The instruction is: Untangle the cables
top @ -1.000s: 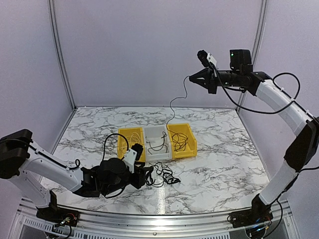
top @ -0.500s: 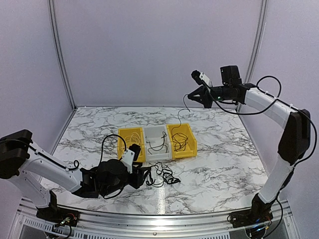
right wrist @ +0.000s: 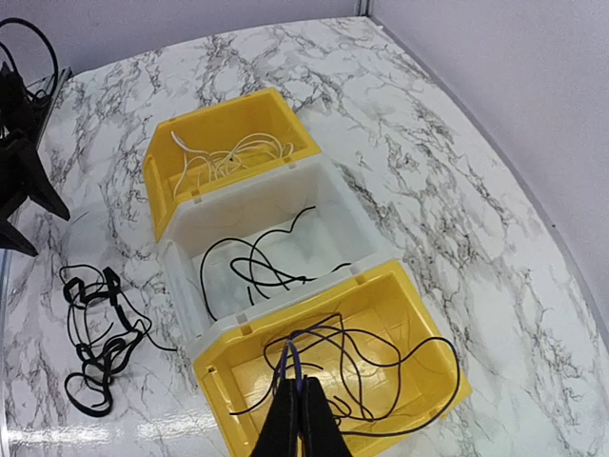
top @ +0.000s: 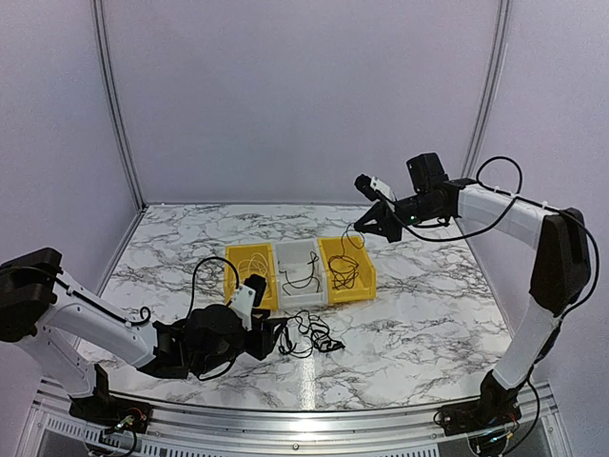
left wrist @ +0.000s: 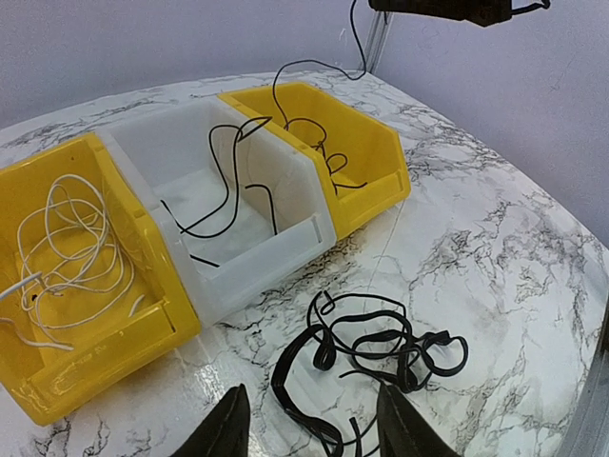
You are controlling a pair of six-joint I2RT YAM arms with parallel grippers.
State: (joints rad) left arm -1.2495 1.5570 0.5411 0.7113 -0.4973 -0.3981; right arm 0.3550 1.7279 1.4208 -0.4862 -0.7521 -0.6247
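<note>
Right claw (right wrist: 300,405): mine, pinched shut on a thin black cable (right wrist: 381,367) that trails into the yellow bin (right wrist: 433,324).
Left claw (left wrist: 309,424): half open, empty, low over the bench (left wrist: 495,238).
Tangle: black cables (left wrist: 371,343) on the bench, just ahead of it.

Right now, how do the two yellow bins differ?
The left bin holds a white cord; the right bin holds a black cord. The right hand, shut on that black cord, hangs over the right bin; no hand is over the left bin. Both are yellow and flank the white bin.
</note>
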